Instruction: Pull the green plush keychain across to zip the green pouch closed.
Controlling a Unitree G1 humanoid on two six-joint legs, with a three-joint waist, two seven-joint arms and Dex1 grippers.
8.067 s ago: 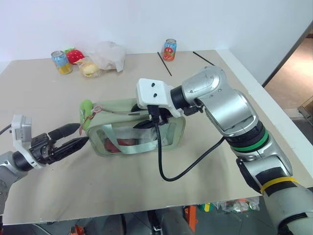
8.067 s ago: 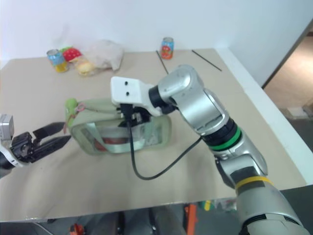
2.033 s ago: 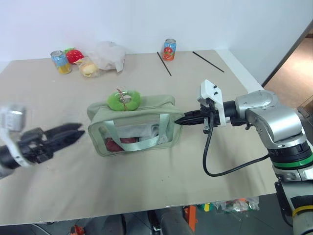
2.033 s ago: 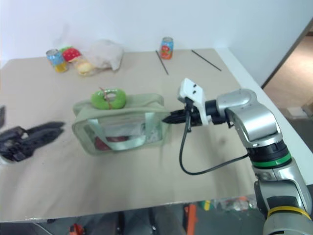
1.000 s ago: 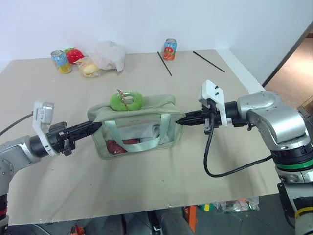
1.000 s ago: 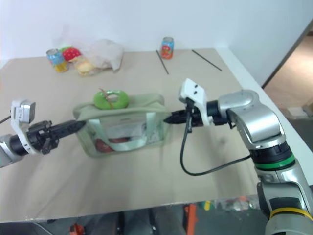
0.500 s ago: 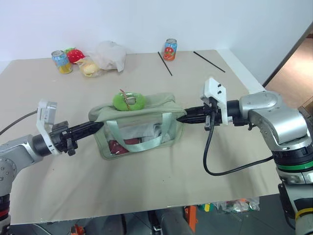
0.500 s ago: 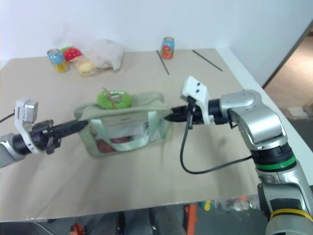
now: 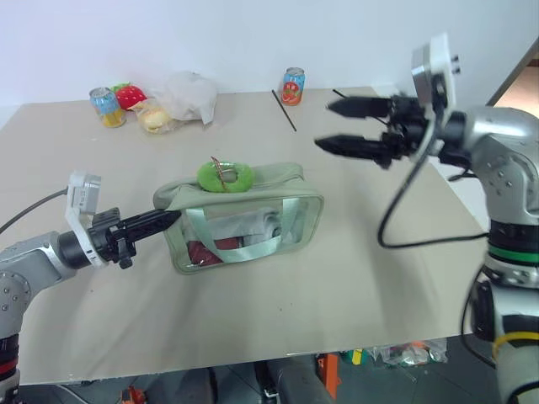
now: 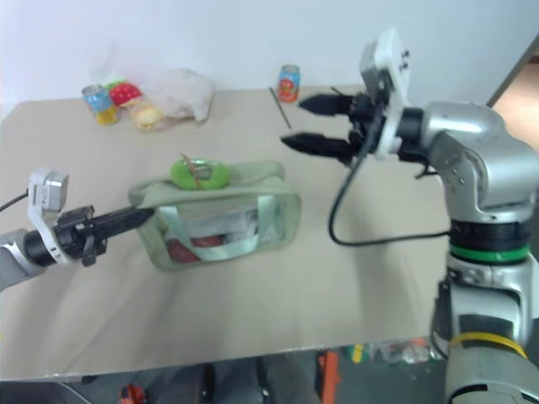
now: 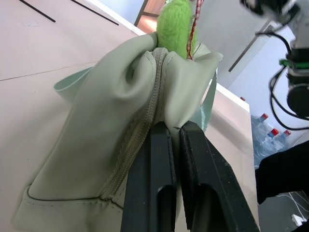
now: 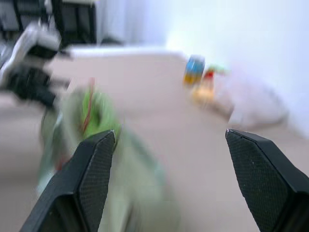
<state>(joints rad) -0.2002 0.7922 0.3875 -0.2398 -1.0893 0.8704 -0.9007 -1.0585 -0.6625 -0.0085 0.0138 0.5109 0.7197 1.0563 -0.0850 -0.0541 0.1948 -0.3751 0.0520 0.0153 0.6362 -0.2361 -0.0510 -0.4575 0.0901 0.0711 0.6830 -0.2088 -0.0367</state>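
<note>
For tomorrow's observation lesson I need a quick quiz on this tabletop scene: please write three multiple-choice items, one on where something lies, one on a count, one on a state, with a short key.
1. Where does the green plush keychain lie?
A. on top of the green pouch
B. beside the far cans
C. in the right gripper

2. How many drink cans stand on the table?
A. one
B. two
C. four

3. How does the right gripper stand?
A. shut on the pouch
B. shut on the strap
C. open, raised above the table

Key: 1 A, the plush ring rests on the pouch's fabric top. 2 B, one can at far left, another can near the middle. 3 C, its fingers are spread with nothing between them, while the left gripper pinches the pouch's end.
</note>
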